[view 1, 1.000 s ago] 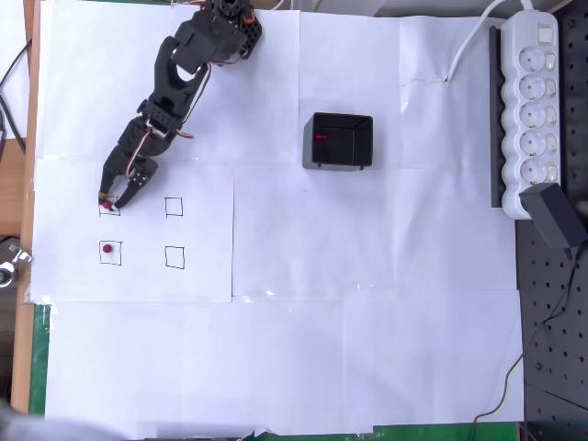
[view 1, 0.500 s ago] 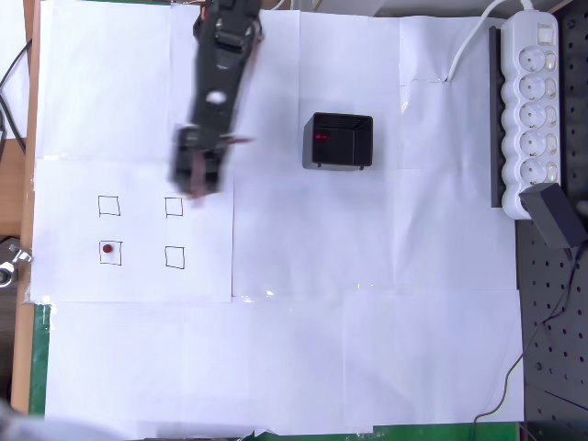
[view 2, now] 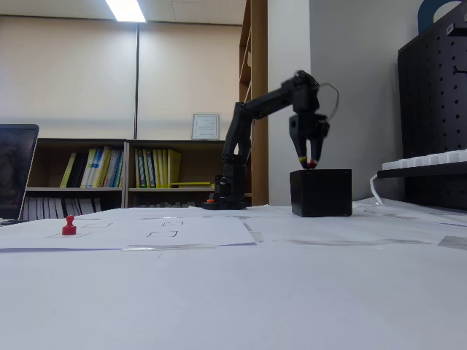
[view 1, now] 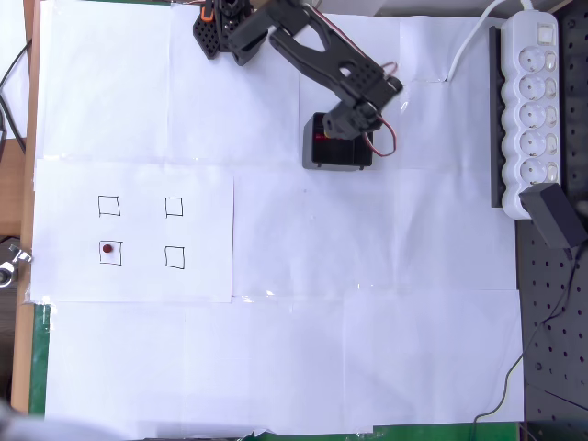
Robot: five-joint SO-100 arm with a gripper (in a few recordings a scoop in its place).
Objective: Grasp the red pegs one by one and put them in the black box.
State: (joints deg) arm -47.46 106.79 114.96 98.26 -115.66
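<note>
My black arm reaches over the black box [view 1: 322, 154], and my gripper [view 1: 349, 127] hangs straight down above its opening. In the fixed view the gripper [view 2: 309, 160] is shut on a red peg [view 2: 311, 165], held just above the rim of the box [view 2: 321, 193]. Another red peg [view 1: 108, 248] stands in the lower left drawn square on the paper, far to the left of the gripper; it is also in the fixed view [view 2: 68, 227]. A small red spot [view 1: 320, 138] shows inside the box near its left wall.
Three drawn squares [view 1: 174, 207] on the paper sheet hold nothing. A white power strip [view 1: 533, 101] and a black adapter [view 1: 551, 216] lie along the right edge, beside a black pegboard [view 1: 556, 349]. The arm's base [view 1: 220, 23] sits at the top.
The gripper closed on the peg in the upper left square, lifted it and swung right across the paper to above the black box. That square is now bare.
</note>
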